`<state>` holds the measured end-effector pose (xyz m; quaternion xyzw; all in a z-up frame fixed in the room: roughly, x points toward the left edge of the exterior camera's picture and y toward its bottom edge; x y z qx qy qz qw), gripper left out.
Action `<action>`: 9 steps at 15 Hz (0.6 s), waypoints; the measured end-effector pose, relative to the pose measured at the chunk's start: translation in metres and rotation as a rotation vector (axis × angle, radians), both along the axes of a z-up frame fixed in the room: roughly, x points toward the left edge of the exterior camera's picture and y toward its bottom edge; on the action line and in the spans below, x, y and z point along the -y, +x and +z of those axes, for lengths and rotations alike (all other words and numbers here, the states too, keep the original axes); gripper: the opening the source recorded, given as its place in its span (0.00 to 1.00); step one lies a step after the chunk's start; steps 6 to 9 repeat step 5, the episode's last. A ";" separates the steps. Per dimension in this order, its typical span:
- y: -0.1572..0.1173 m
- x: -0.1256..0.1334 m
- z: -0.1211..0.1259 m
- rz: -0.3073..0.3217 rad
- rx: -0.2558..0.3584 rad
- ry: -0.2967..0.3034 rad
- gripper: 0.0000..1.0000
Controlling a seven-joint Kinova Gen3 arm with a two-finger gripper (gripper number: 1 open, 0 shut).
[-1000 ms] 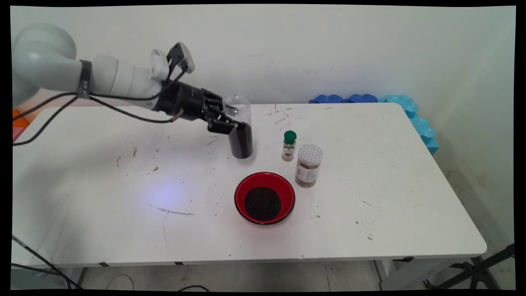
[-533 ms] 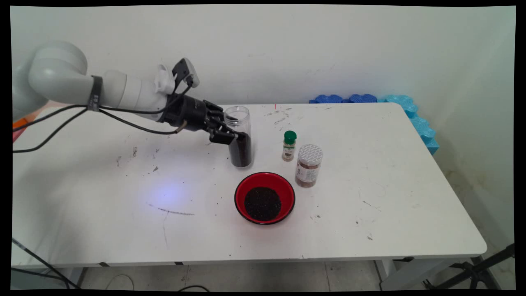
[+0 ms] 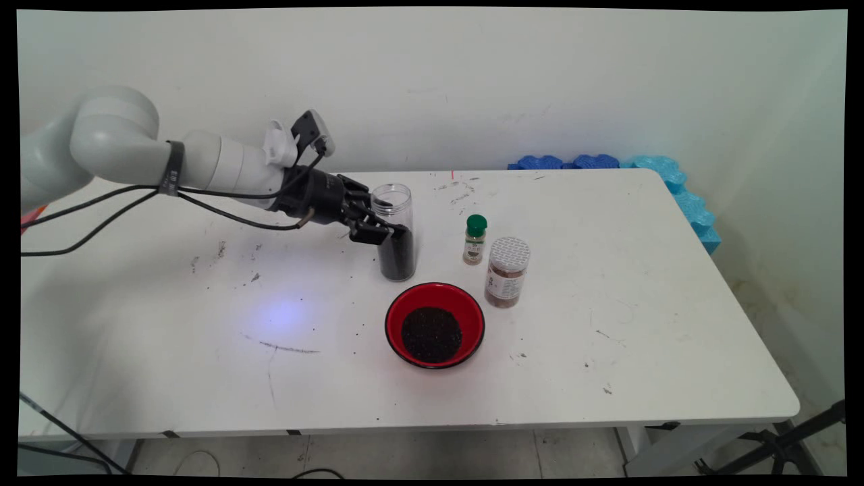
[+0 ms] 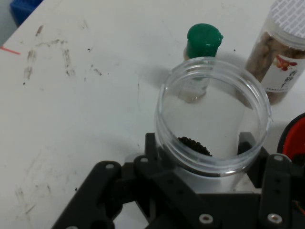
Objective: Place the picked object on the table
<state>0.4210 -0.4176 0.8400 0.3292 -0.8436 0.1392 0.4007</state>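
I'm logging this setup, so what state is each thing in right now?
Gripper: shut on the clear jar.
Clear jar: upright, no lid, partly filled with dark grains.
Red bowl: holding dark grains.
Green-capped bottle: upright, capped.
White-lidded jar: upright, lidded.

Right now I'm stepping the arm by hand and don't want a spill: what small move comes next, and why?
Probably ease the hand straight down a touch, then open it. It is shut on the open jar, which stands upright at or just above the table, clear of the red bowl and green-capped bottle. Contact can't be confirmed.
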 end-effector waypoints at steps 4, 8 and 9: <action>-0.002 0.003 -0.005 0.010 -0.004 0.004 1.00; -0.002 0.004 -0.006 0.012 -0.005 0.006 1.00; -0.002 0.004 -0.006 0.012 -0.005 0.006 1.00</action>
